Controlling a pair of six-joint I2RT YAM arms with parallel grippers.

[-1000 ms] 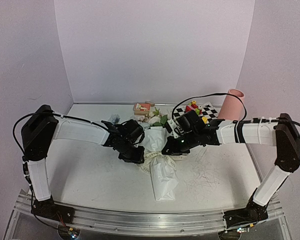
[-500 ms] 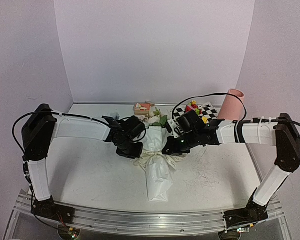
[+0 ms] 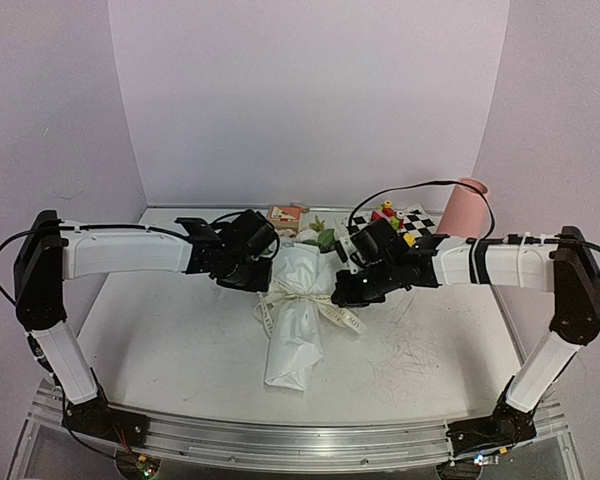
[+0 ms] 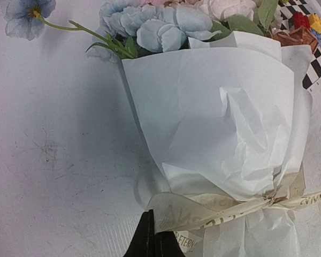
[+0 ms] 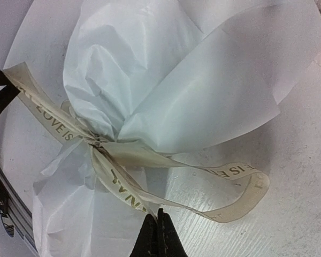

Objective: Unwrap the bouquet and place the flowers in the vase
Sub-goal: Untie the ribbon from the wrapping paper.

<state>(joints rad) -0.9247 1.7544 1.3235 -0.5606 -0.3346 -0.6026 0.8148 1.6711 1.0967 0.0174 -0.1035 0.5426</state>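
bouquet [image 3: 295, 330] lies between the left gripper [image 4: 150, 230] and right gripper [image 5: 158, 227], each pinching its ribbon [image 5: 48, 115].

Seen from my remote station: one desk [image 3: 150, 330], and on it one paper-wrapped bouquet [image 3: 298, 325], one cream ribbon [image 3: 325, 308] around it, one pink vase [image 3: 464, 210] and one checkered board [image 3: 420, 222]. One blue flower [image 4: 22, 13] sticks out of the bouquet. I work two arms with two tools, the left tool [image 3: 267, 290] and the right tool [image 3: 342, 298]. The coloured blocks [image 3: 388, 214] are too small to count.
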